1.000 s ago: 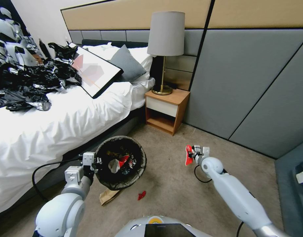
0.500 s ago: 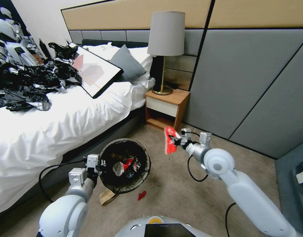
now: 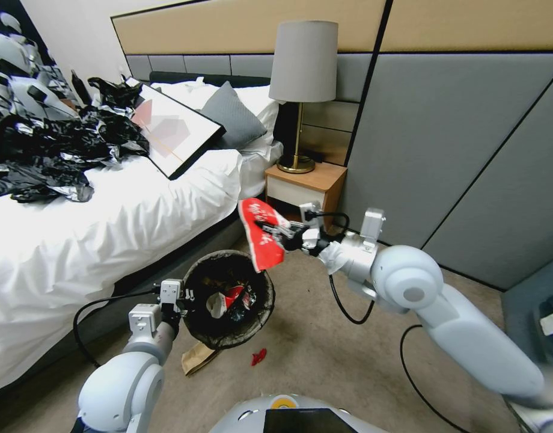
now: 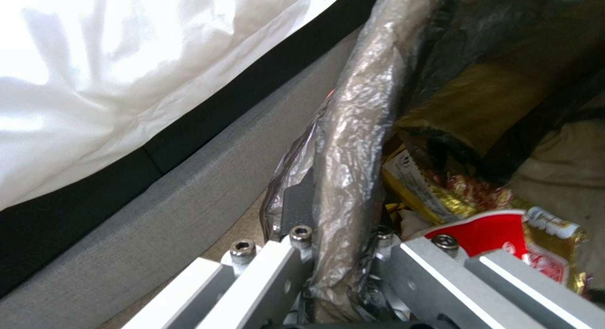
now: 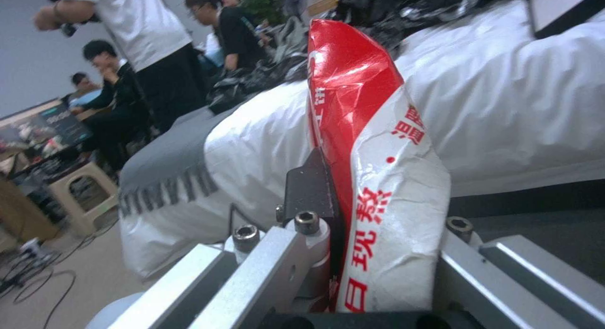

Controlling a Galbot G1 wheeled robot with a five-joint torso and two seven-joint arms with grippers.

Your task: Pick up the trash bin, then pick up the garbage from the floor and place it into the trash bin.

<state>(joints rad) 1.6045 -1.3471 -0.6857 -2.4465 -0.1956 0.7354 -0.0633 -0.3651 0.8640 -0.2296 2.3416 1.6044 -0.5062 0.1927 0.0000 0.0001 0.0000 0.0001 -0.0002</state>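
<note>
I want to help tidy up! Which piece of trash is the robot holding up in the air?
The red-and-white packet, pinched in the right gripper above the trash bin. The brown paper bag and red scrap lie on the floor.

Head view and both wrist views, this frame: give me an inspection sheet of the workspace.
Surface: beige carpet beside the bed.
Job's things: trash bin held tilted, litter inside; red-and-white packet above its rim; brown paper bag and red scrap on the floor.
Clutter: black plastic bags, framed picture on the bed.
Grippers: left gripper shut on the bin's rim; right gripper shut on the packet.
Cables: black cable hangs from the right arm.
Surroundings: nightstand, lamp, grey wall panels.
</note>
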